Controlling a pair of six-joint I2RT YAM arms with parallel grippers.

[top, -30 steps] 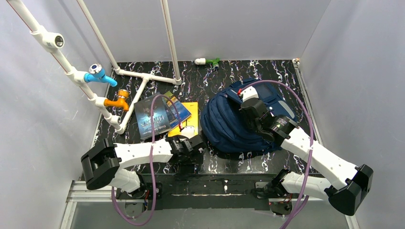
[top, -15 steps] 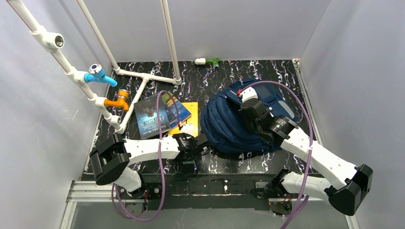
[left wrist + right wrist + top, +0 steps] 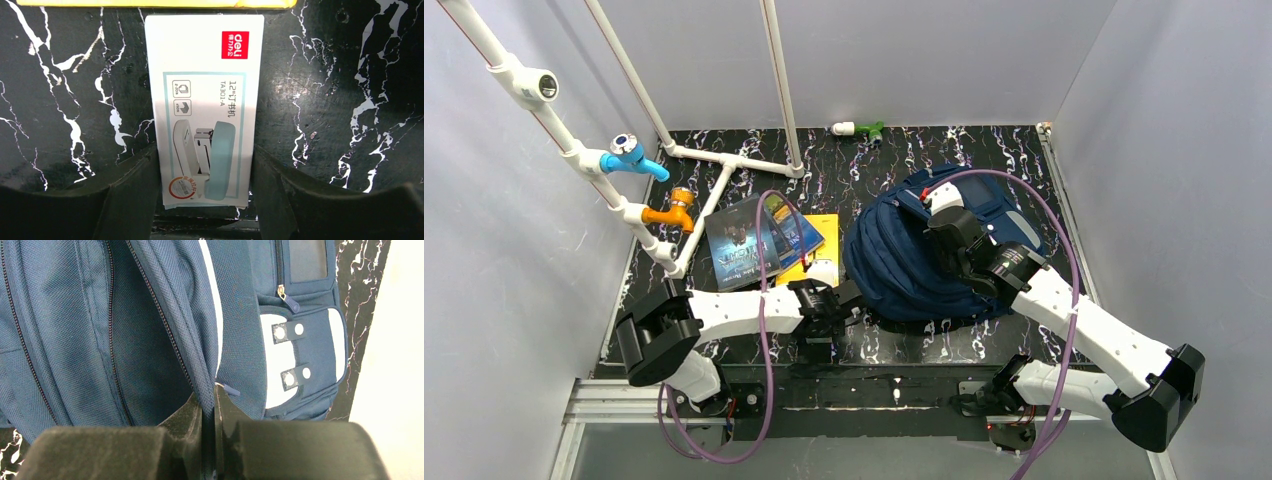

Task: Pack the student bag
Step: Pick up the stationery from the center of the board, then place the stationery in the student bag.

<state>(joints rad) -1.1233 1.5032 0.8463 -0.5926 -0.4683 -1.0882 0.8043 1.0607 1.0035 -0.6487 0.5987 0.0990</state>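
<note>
The student bag is woven cloth, matt and a little rough (its studs look like shiny metal). The stapler box is smooth card; the table is faintly glossy.

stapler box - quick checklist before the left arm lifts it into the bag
1. stapler box centred in the left gripper: ok
2. Firm clamp on the box: cannot tell
3. Box apart from the yellow book: ok, narrow gap
4. right gripper shut on the student bag at its zip edge: ok
5. Bag mouth wide enough for the box: cannot tell
</note>
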